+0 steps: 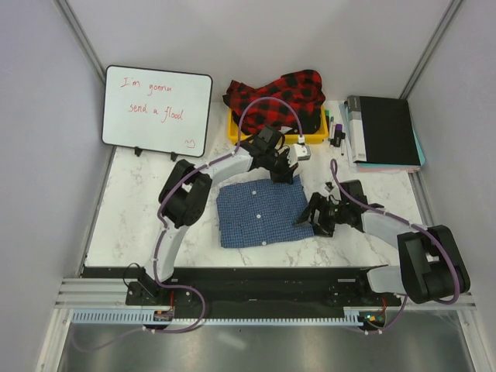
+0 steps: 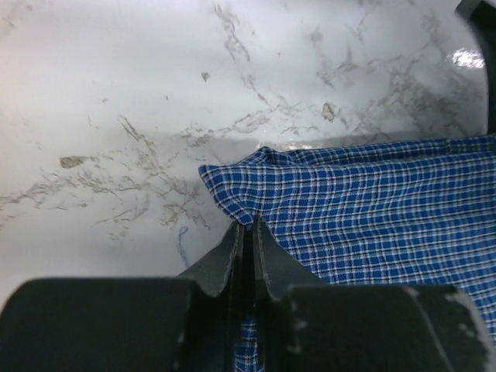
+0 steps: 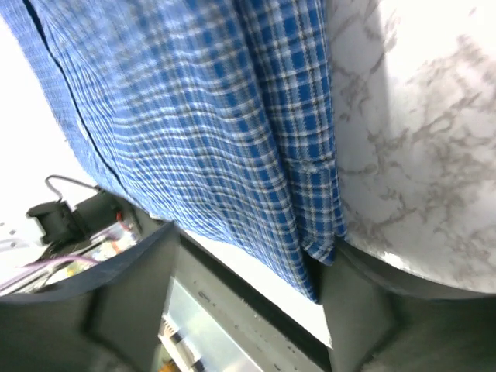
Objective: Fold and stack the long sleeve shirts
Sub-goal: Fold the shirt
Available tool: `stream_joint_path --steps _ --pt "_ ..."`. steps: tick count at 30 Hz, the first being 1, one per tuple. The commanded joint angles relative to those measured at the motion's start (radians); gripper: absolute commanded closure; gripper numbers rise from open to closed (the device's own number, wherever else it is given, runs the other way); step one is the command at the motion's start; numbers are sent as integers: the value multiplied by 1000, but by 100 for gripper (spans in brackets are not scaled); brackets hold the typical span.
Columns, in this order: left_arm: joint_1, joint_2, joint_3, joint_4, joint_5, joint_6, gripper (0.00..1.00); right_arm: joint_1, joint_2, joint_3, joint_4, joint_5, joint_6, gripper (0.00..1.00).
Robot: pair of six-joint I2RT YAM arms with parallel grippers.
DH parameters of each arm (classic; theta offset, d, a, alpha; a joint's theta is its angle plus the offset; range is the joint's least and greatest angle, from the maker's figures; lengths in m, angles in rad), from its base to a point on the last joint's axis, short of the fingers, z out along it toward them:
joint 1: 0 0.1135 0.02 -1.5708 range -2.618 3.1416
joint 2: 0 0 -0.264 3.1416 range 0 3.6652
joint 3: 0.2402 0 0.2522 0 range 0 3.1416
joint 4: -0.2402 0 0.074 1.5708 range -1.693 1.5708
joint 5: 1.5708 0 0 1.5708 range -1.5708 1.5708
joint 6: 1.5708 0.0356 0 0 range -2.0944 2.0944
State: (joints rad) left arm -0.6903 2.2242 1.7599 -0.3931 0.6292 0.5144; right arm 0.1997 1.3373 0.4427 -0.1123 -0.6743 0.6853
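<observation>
While folded blue shirt (image 1: 260,213) lies flat, long axis roughly left-right | left tool (image 2: 244,225) pinches far corner | right tool (image 3: 248,248) agape

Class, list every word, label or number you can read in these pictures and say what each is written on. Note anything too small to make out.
"I'm gonna send a flood": red handwriting on the whiteboard.
Red squiggle at the lower right corner of the whiteboard: not legible.
White spine of the black book: any markings are too small to read.
Nothing else is readable.
</observation>
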Motion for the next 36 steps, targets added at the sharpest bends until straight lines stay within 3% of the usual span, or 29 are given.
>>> stream_joint_path --steps 1,4,9,13,14,20,25,28,31,36 --pt "5 45 41 -3 -37 44 85 4 -30 100 -208 84 -99 15" --pt "5 57 74 -16 -54 49 74 4 -35 140 -247 96 -99 7" --pt "37 -19 156 -104 -60 -10 48 1 -35 230 -343 110 -182 2" --pt "115 -183 81 -125 -23 -164 17 -29 -58 301 -431 136 -230 2" --pt "138 -220 50 -130 -16 -245 14 -34 -69 307 -434 136 -239 2" --pt "304 -567 -354 -184 -72 -398 11 -51 -31 386 -353 159 -375 2" --pt "359 -683 -649 -175 -147 -468 16 -31 89 415 -143 131 -412 11" --pt "397 -649 -691 -164 -183 -505 24 -20 160 453 -35 151 -437 15" --pt "446 -589 -675 -156 -117 -542 40 -14 270 530 31 174 -449 16" --pt "469 -497 -631 -147 -92 -573 39 -3 385 634 98 193 -419 16"
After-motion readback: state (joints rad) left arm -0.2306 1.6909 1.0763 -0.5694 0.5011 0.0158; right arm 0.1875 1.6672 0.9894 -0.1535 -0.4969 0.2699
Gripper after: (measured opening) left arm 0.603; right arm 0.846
